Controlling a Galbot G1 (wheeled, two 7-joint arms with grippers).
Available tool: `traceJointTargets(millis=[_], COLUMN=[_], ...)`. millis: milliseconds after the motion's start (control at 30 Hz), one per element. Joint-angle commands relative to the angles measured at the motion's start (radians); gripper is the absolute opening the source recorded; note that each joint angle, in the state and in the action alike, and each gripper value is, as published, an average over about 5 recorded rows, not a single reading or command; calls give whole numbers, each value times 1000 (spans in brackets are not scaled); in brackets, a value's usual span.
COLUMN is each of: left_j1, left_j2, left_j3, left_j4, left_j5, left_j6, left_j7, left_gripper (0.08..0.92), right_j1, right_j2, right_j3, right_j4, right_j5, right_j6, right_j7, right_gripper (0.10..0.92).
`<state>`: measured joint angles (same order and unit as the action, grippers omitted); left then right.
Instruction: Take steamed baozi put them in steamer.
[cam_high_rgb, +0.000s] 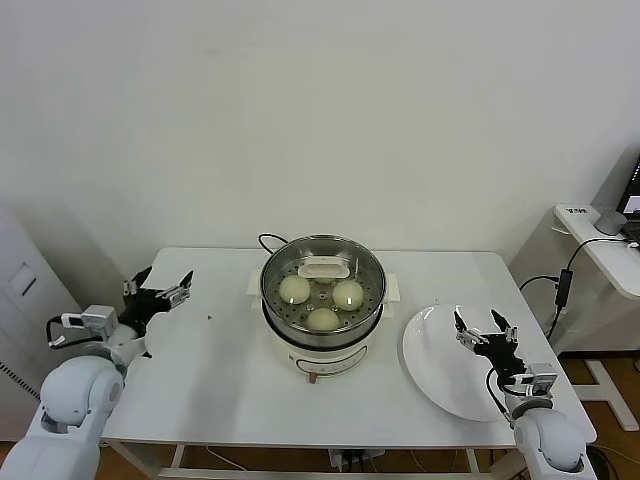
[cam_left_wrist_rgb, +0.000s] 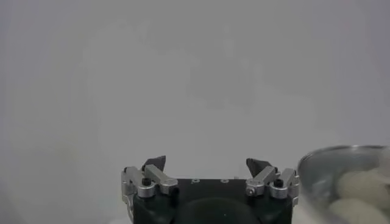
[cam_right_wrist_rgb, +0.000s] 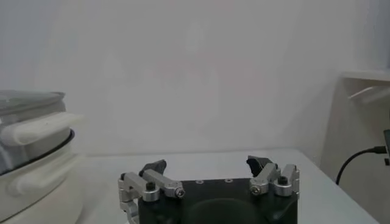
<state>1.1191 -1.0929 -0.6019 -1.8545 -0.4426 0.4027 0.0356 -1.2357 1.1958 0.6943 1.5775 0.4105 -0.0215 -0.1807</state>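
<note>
At frame center, the steamer (cam_high_rgb: 322, 300) is holding three steamed baozi (cam_high_rgb: 321, 299) under its glass lid (cam_high_rgb: 324, 267). The left gripper (cam_high_rgb: 160, 287) and right gripper (cam_high_rgb: 484, 330) are hovering released, empty. Best practice: keep both clear of the hot pot.
</note>
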Motion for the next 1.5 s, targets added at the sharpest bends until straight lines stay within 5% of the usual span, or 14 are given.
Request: traceJointTargets(millis=[33,1500], left_j1=[25,72], left_j2=[21,-66], left_j3=[0,20], left_j4=[146,114], left_j5=[-66,26], left_j6=[-36,-41], left_j7=[-7,-4], left_gripper=[823,823], right_j1=[-12,-31], right_j2=[2,12], right_j3=[2,13], right_j4=[23,34], right_j5=[2,-51], right_j6=[-24,-46], right_j7=[33,24], right_gripper=[823,823])
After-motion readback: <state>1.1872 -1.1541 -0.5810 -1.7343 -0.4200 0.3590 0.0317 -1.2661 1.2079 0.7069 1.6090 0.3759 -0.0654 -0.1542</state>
